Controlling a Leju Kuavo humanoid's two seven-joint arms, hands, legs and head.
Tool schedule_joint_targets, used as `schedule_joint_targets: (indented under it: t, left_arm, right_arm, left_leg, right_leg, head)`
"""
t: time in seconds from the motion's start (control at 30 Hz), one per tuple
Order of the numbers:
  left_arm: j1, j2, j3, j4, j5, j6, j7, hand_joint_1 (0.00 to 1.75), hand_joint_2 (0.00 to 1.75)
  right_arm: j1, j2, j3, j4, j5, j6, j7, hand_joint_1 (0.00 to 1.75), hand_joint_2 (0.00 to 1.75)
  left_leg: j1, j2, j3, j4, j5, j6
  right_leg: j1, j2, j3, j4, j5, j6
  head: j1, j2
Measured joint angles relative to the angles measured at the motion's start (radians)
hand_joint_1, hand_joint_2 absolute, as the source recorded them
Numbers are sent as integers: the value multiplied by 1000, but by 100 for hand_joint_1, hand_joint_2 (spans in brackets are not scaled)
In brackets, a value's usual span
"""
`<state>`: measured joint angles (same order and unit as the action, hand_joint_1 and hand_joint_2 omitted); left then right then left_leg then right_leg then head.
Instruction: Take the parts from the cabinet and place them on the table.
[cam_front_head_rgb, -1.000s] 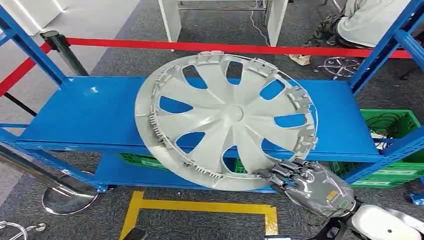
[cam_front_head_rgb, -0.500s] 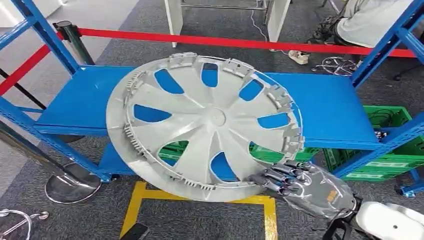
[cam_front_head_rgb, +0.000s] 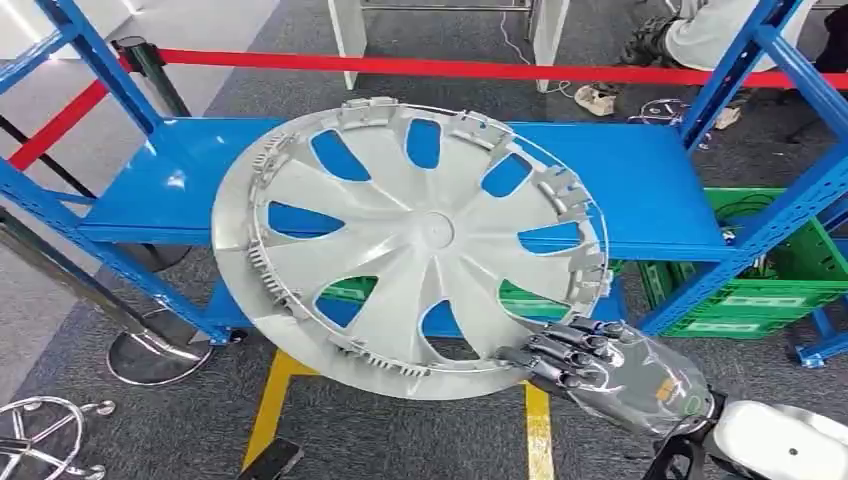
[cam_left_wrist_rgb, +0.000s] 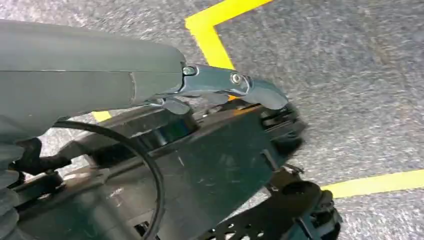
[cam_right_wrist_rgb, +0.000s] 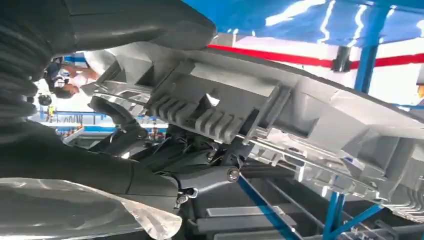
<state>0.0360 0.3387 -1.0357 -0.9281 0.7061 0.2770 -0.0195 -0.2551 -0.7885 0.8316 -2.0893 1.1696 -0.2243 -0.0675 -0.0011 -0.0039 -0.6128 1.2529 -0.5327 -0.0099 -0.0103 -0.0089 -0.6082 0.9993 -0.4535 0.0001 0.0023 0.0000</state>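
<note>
We see the right robot hand (cam_front_head_rgb: 600, 365) gripping the silver wheel cover (cam_front_head_rgb: 410, 245) by its lower right rim, fingers (cam_front_head_rgb: 560, 352) curled over the edge. The wheel cover hangs in the air, tilted, its ribbed inner side facing us, in front of the blue shelf (cam_front_head_rgb: 650, 180) of the cabinet. Its upper part overlaps the shelf board; its lower part reaches past the shelf's front edge, above the grey carpet floor (cam_front_head_rgb: 400, 440) and the yellow floor marking (cam_front_head_rgb: 275, 385).

Blue uprights (cam_front_head_rgb: 735, 70) stand at both sides of the shelf, both near the wheel cover's rim. Beneath the shelf sit green crates (cam_front_head_rgb: 770, 290). Behind the cabinet a red barrier tape (cam_front_head_rgb: 450, 68) runs across, with a person (cam_front_head_rgb: 705, 35) seated beyond it, cut off by the frame's edge. A round metal stand base (cam_front_head_rgb: 155, 355) rests on the floor at the left.

In the right wrist view the wheel cover's clips and ribs (cam_right_wrist_rgb: 220, 117) lie just above the thumb (cam_right_wrist_rgb: 150, 22), though the darker fingers are largely hidden behind the rim.

In the left wrist view the left robot hand (cam_left_wrist_rgb: 220, 87) hangs over the carpet and yellow lines; we cannot tell whether it is open or closed.
</note>
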Motion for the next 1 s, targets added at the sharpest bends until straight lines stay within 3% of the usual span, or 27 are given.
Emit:
schedule_joint_targets:
  t: [0.03, 0.07, 0.1, 0.13, 0.2, 0.23, 0.27, 0.3, 0.37, 0.4, 0.43, 0.47, 0.53, 0.57, 0.6, 0.63, 0.7, 0.73, 0.77, 0.8, 0.87, 0.9, 0.93, 0.97, 1.0]
  left_arm:
    - [0, 0, 6, 0, -9, -3, 7, 0, 175]
    - [1, 0, 15, 0, -20, -7, 14, 0, 175]
    - [2, 0, 25, 0, -33, -10, 23, 0, 175]
    - [3, -1, 35, 0, -50, -13, 31, 0, 175]
    - [7, -1, 52, 1, -76, -23, 43, 0, 175]
    - [11, -2, 59, 3, -91, -28, 47, 0, 175]
    - [11, -5, 67, 4, -105, -36, 49, 0, 175]
    - [12, -5, 77, 7, -117, -40, 55, 0, 175]
    - [12, -10, 98, 13, -142, -57, 60, 0, 175]
    - [12, -15, 106, 16, -155, -66, 63, 0, 175]
    - [12, -18, 114, 20, -166, -73, 65, 0, 175]
    - [12, -23, 120, 25, -177, -80, 70, 0, 175]
    - [13, -34, 136, 32, -202, -92, 82, 0, 175]
    - [14, -38, 144, 32, -216, -99, 89, 0, 175]
    - [15, -41, 151, 32, -229, -101, 98, 0, 175]
    - [17, -45, 156, 32, -242, -104, 106, 0, 175]
    - [18, -50, 168, 32, -276, -121, 118, 0, 175]
    - [22, -50, 170, 33, -292, -129, 119, 0, 175]
    - [23, -49, 172, 34, -305, -136, 121, 0, 175]
    - [23, -55, 175, 34, -314, -142, 123, 0, 175]
    - [22, -60, 182, 35, -321, -149, 127, 0, 175]
    - [22, -62, 186, 35, -322, -149, 127, 0, 175]
    - [22, -65, 191, 36, -325, -151, 127, 0, 175]
    - [21, -66, 195, 37, -332, -156, 127, 0, 175]
    - [19, -66, 197, 37, -338, -160, 128, 0, 175]
  right_arm:
    - [1, 0, 0, -2, 0, 1, 2, 175, 175]
    - [2, 0, -1, -5, 0, 1, 5, 175, 175]
    - [6, -2, -3, -8, 1, 1, 9, 175, 175]
    - [12, -5, -6, -12, 3, 0, 15, 175, 175]
    - [21, -11, -12, -17, 10, -1, 22, 175, 175]
    - [28, -18, -17, -21, 13, -2, 25, 175, 175]
    - [36, -21, -22, -22, 16, -5, 30, 175, 175]
    - [43, -28, -27, -24, 23, -5, 34, 175, 175]
    - [64, -35, -37, -28, 35, -9, 48, 175, 175]
    - [78, -40, -43, -29, 43, -11, 54, 175, 175]
    - [91, -45, -49, -29, 48, -15, 60, 175, 175]
    - [105, -50, -56, -31, 54, -22, 69, 175, 175]
    - [150, -64, -80, -38, 72, -43, 89, 175, 175]
    - [171, -70, -92, -42, 85, -52, 99, 175, 175]
    - [193, -77, -105, -47, 96, -60, 106, 175, 175]
    - [216, -86, -120, -56, 107, -72, 115, 175, 175]
    - [268, -96, -151, -65, 123, -96, 123, 175, 175]
    - [293, -97, -163, -71, 128, -103, 124, 175, 175]
    - [311, -100, -179, -75, 134, -109, 126, 175, 175]
    - [330, -100, -190, -79, 136, -111, 126, 175, 175]
    - [359, -101, -209, -88, 138, -112, 126, 175, 175]
    - [368, -101, -216, -88, 138, -112, 126, 175, 175]
    - [377, -101, -220, -88, 140, -111, 125, 175, 175]
    - [389, -101, -227, -89, 143, -111, 123, 175, 175]
    - [400, -101, -231, -90, 148, -112, 123, 175, 175]
  left_leg:
    - [-1, 0, 59, -85, 24, 7]
    - [-3, -1, 122, -176, 12, 15]
    - [-6, -1, 171, -259, -19, 20]
    - [-7, -1, 182, -289, -31, 21]
    - [-12, -2, 172, -285, -16, 28]
    - [-6, 0, 156, -298, 2, 36]
    - [-5, 5, 150, -297, 14, 43]
    - [-4, 5, 134, -297, 24, 52]
    - [-7, 5, 100, -291, 46, 55]
    - [-9, 5, 84, -287, 57, 57]
    - [-11, 5, 68, -283, 65, 57]
    - [-12, 6, 52, -277, 74, 56]
    - [-12, 5, 20, -262, 86, 54]
    - [-12, 3, 13, -254, 91, 51]
    - [-17, 2, 2, -247, 96, 45]
    - [-17, 1, -3, -244, 107, 41]
    - [-14, 2, -10, -247, 126, 34]
    - [-20, -1, -15, -246, 135, 28]
    - [-17, -3, -25, -235, 104, 22]
    - [-14, -2, -39, -195, 45, 15]
    - [-3, 0, -68, -56, -66, 2]
    - [0, 0, -79, 20, -98, -1]
    - [1, 0, -78, 63, -96, -3]
    - [1, 0, -58, 61, -66, -4]
    - [1, 0, -27, 26, -27, -2]
  right_leg:
    - [0, 1, -12, 4, 8, 3]
    - [0, 1, -18, 7, 14, 7]
    - [5, 1, -22, 11, 20, 14]
    - [3, -1, -24, 8, 32, 22]
    - [-2, -3, -26, -2, 54, 35]
    - [1, 1, -31, -3, 58, 41]
    - [-2, 5, -43, 9, 22, 44]
    - [-2, 6, -65, 51, -39, 47]
    - [-3, 6, -97, 208, -155, 54]
    - [-2, 6, -107, 278, -173, 56]
    - [-2, 6, -104, 314, -158, 56]
    - [-1, 6, -83, 308, -122, 56]
    - [0, 6, 16, 191, -52, 50]
    - [0, 6, 82, 99, -53, 46]
    - [4, 6, 153, 1, -96, 44]
    - [4, 6, 171, -44, -113, 38]
    - [9, 7, 155, -35, -103, 32]
    - [5, 5, 135, -39, -91, 24]
    - [-2, -1, 137, -41, -80, 14]
    - [-4, -1, 123, -39, -71, 0]
    - [-3, -1, 99, -37, -52, -1]
    - [-2, -1, 83, -33, -42, -1]
    - [-2, -1, 67, -27, -33, -1]
    - [-2, -1, 49, -21, -26, 0]
    - [-2, -1, 33, -13, -19, 2]
  head:
    - [0, 0]
    - [0, 0]
    - [0, 0]
    - [2, 0]
    - [1, 0]
    - [1, 0]
    - [1, 0]
    - [6, 0]
    - [5, 0]
    - [6, 0]
    - [5, 0]
    - [6, 0]
    - [6, 0]
    - [6, 0]
    - [6, 0]
    - [3, 0]
    - [5, 0]
    - [4, 0]
    - [6, 0]
    - [0, 0]
    - [-1, 0]
    - [-2, 0]
    - [-2, 0]
    - [-2, 0]
    - [-2, 0]
